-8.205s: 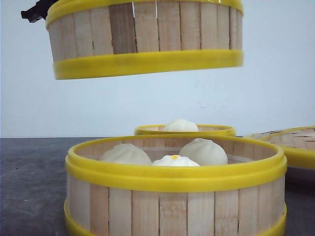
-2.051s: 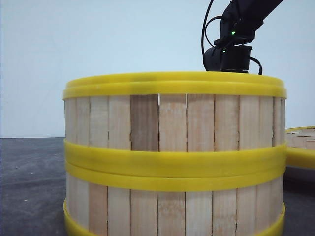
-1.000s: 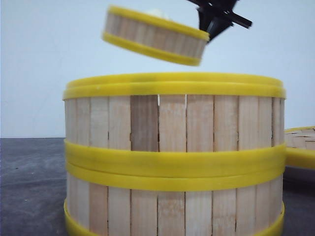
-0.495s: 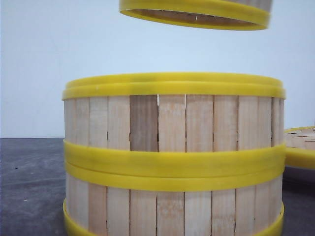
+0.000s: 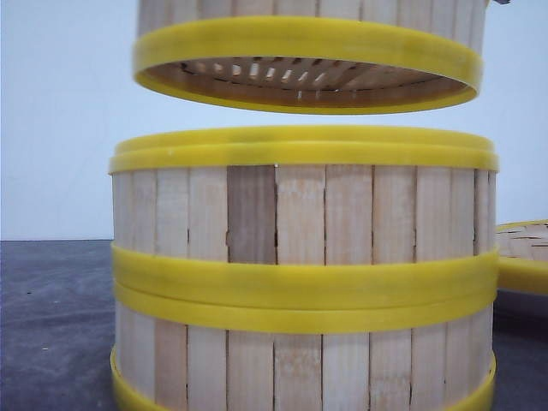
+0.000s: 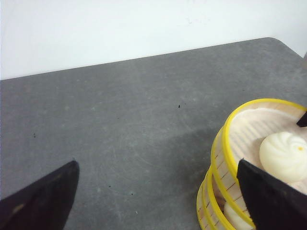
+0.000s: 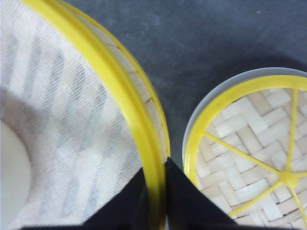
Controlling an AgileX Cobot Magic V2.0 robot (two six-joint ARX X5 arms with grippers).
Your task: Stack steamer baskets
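Two steamer baskets [image 5: 304, 274] stand stacked close to the front camera. A third steamer basket [image 5: 308, 51] hangs just above the stack, apart from it, with its slatted underside showing. My right gripper [image 7: 154, 191] is shut on that basket's yellow rim [image 7: 110, 81], one finger inside and one outside. A cloth liner and part of a white bun [image 7: 9, 172] lie in it. My left gripper [image 6: 156, 196] is open over bare table beside the baskets [image 6: 225, 163]; a bun [image 6: 284, 155] shows in the top one.
A woven bamboo lid [image 7: 249, 153] with a yellow rim lies on a pale dish [image 7: 230, 81] to the right of the stack, close under my right gripper. The same lid [image 5: 524, 253] shows at the right edge of the front view. The table [image 6: 120, 120] is dark grey.
The held basket has come down and nearer over the stack, from tilted behind it a second ago to level just above it. The two-basket stack has not moved.
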